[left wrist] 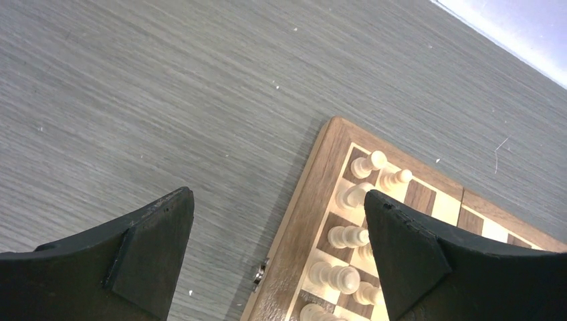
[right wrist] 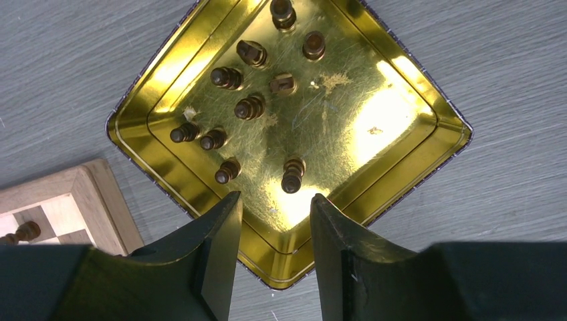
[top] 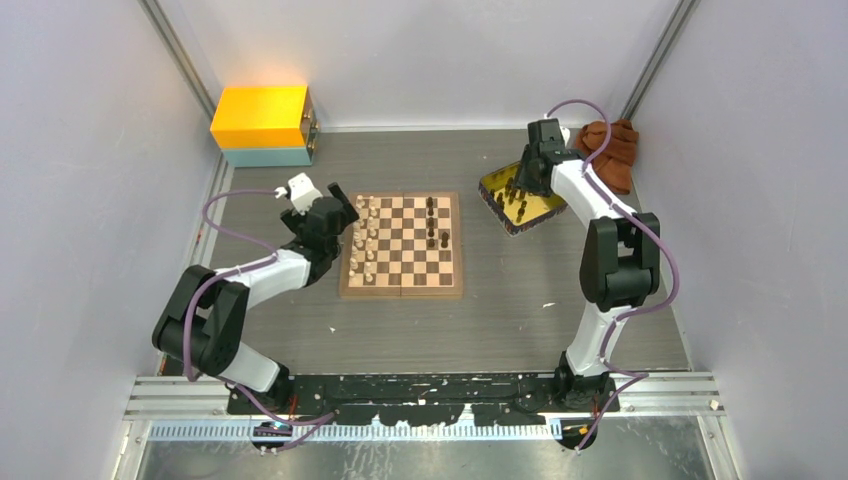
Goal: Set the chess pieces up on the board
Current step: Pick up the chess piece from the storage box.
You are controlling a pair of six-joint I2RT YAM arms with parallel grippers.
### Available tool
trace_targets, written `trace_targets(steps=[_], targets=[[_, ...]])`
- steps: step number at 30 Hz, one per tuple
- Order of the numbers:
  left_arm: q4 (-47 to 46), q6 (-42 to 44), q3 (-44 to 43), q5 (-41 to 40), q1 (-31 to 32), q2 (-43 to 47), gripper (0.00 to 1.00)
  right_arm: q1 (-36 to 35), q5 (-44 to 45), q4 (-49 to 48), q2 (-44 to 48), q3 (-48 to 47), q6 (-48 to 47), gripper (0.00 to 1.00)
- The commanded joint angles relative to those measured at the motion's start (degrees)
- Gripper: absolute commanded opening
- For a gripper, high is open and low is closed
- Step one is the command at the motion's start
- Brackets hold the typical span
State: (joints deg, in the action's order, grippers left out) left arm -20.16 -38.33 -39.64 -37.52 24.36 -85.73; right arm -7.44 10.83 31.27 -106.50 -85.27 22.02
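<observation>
Bright, even light; glare on gold tray (right wrist: 394, 114); focus sharp.

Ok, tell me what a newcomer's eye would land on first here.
The shiny gold square metal tray on the grey table's right side, holding dark brown wooden chessmen, grabs attention first, with the right end effector hovering open over it. Next comes the checkered wooden chessboard at the table's centre, cream chessmen lined along its left side beside the wide-open left end effector. A bright yellow box sits in the far left corner.
</observation>
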Motion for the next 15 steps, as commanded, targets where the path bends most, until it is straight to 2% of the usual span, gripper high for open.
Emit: trace_targets(steps=[1,7,12,15], targets=[[0.27,2.74,-5.34,-2.63,-0.13,-0.13,0.99,1.2,-1.02,-4.06,1.2,-0.17,1.53,0.47],[1.11,-2.25,-9.31,-4.68,-0.21,-4.74,0.99,1.28,-0.75,-5.81,1.0,0.12,1.03,0.47],[2.77,0.9,-19.37,-7.57,-0.92,-12.65,0.99,1.27,-0.94,-7.26,1.38,0.12,0.08,0.47],[7.64,1.71,-26.47,-7.65,-1.9,-16.03,0.99,1.21,-1.47,-7.59,2.17,-0.1,0.11,0.48]])
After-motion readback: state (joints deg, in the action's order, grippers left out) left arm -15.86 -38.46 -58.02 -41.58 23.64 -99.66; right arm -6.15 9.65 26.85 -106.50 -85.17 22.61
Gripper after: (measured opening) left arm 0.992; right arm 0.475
